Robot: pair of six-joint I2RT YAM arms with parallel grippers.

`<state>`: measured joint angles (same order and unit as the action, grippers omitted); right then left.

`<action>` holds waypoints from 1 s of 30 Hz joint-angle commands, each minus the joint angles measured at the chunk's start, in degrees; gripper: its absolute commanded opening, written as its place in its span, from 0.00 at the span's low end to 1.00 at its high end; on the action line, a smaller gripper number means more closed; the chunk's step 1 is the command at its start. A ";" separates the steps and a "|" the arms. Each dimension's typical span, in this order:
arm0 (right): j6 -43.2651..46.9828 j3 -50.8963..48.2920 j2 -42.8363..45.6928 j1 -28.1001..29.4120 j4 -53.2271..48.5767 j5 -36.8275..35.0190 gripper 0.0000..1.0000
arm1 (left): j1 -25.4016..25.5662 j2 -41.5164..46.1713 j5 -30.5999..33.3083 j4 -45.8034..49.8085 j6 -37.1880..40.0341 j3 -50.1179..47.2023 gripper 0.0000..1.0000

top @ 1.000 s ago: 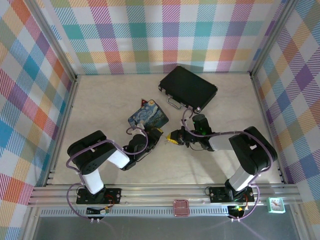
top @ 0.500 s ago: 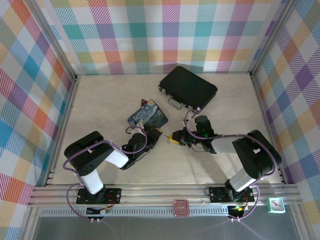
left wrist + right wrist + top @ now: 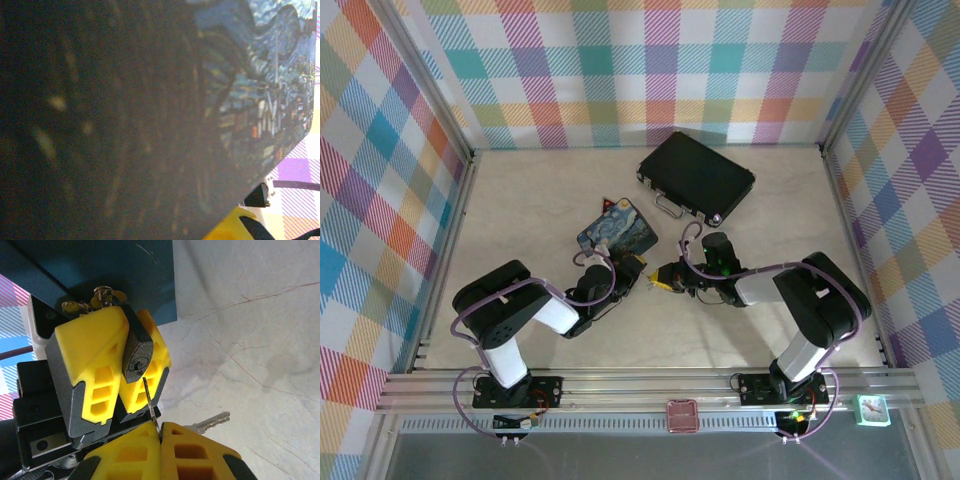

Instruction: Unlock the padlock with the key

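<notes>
Carrying everything, the pale marbled surface [image 3: 520, 200] has a black briefcase [image 3: 696, 174] lying at the back and a painted blue tin [image 3: 617, 228] nearer the middle. Both arms reach in to meet just in front of the tin.

The left tool [image 3: 628, 272] is clenched on the padlock [image 3: 137, 356]. Its yellow fingers [image 3: 90, 365] grip the dark body from both sides, and the keyhole [image 3: 139, 363] faces the other arm. The right tool [image 3: 160, 427] is clenched on the key [image 3: 147, 397], whose thin blade shows edge-on between its fingertips. A second key [image 3: 212, 420] pokes out sideways and is not being used.

The coming move turns on how the key lines up with the keyhole. The padlock lies straight ahead of the right tool, very near. The blade's long axis points almost directly at the keyhole, leaning slightly off it. The tip stops just short of the slot, or at its lip; I cannot tell whether it touches. It is not inside. The right arm has to do the pushing, probably with a small sideways correction first.

Compared with half a second ago, the right arm's elbow has swung back inward. Its tool now sits a little closer to the left one. The left arm has barely shifted.
</notes>
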<state>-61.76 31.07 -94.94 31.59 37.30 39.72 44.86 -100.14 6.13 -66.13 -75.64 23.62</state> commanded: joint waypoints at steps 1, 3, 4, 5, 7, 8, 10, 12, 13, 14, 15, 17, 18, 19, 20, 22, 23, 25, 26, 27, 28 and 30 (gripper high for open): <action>-0.52 1.45 -0.08 0.37 2.77 1.16 0.00 | -0.32 -0.85 -1.38 -1.48 -2.22 0.82 0.00; 0.03 1.86 0.28 0.33 1.32 0.69 0.00 | -0.37 -0.57 -1.33 -1.38 -2.14 0.73 0.00; 0.46 1.89 0.52 0.32 0.50 0.38 0.00 | -0.31 -0.50 -1.30 -1.37 -2.14 0.65 0.00; 0.67 1.76 0.70 0.31 0.31 -0.08 0.00 | -0.34 -0.37 -1.25 -1.38 -2.15 0.69 0.00; 0.58 1.42 1.13 0.25 0.45 -0.62 0.00 | -0.37 -0.40 -1.45 -1.33 -2.14 0.61 0.00; 0.66 1.37 1.31 0.23 0.27 -0.70 0.00 | -0.35 -0.49 -1.47 -1.28 -2.14 0.56 0.00; 0.77 1.20 1.74 0.22 -0.03 -1.09 0.00 | -0.30 -0.54 -1.56 -1.37 -2.14 0.55 0.00; 0.94 0.89 2.53 0.24 -0.49 -1.63 0.00 | -0.32 -0.72 -1.53 -1.54 -2.08 0.44 0.00; 1.30 0.81 3.09 0.16 -0.78 -2.08 0.00 | -0.33 -0.84 -1.65 -1.55 -2.15 0.46 0.00; 1.74 0.75 3.62 0.14 -2.42 -2.43 0.00 | -0.31 -0.85 -1.64 -1.63 -2.20 0.49 0.00; 2.05 0.61 4.22 0.05 -3.27 -2.97 0.00 | -0.36 -0.83 -1.69 -1.64 -2.17 0.51 0.00; 2.51 0.56 5.00 0.00 -3.86 -3.50 0.00 | -0.33 -0.71 -1.82 -1.64 -2.22 0.56 0.00; 2.63 0.86 5.03 -0.04 -4.15 -3.44 0.00 | -0.38 -0.68 -1.82 -1.64 -2.15 0.55 0.00; 2.62 1.02 4.85 0.02 -4.02 -3.51 0.00 | -0.35 -0.60 -1.82 -1.63 -2.14 0.55 0.00; 2.61 1.15 4.61 -0.04 -3.76 -3.49 0.00 | -0.38 -0.50 -1.78 -1.55 -2.14 0.56 0.00; 2.37 1.41 4.04 -0.11 -3.05 -3.75 0.00 | -0.25 -0.31 -1.74 -1.47 -2.04 0.55 0.00; 2.14 1.47 3.66 -0.09 -2.61 -3.62 0.00 | -0.22 -0.20 -1.74 -1.40 -2.02 0.55 0.00; 1.83 1.85 2.70 -0.12 -1.81 -3.35 0.00 | -0.24 -0.06 -1.62 -1.29 -1.90 0.55 0.00; 1.58 1.71 2.40 -0.12 -1.62 -3.23 0.00 | -0.26 -0.06 -1.64 -1.22 -1.87 0.55 0.00; 1.49 1.59 2.06 -0.13 -1.62 -3.29 0.00 | -0.23 0.01 -1.73 -1.19 -1.83 0.69 0.00; 1.53 1.47 1.91 -0.11 0.15 -3.25 0.00 | -0.14 0.01 -1.82 -1.20 -1.86 0.64 0.00; 1.47 1.44 1.83 -0.10 0.76 -3.30 0.00 | -0.15 -0.14 -1.82 -1.20 -1.84 0.69 0.00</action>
<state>-60.64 31.42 -92.16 31.68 34.30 36.67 44.84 -100.14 5.78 -66.32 -75.81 23.62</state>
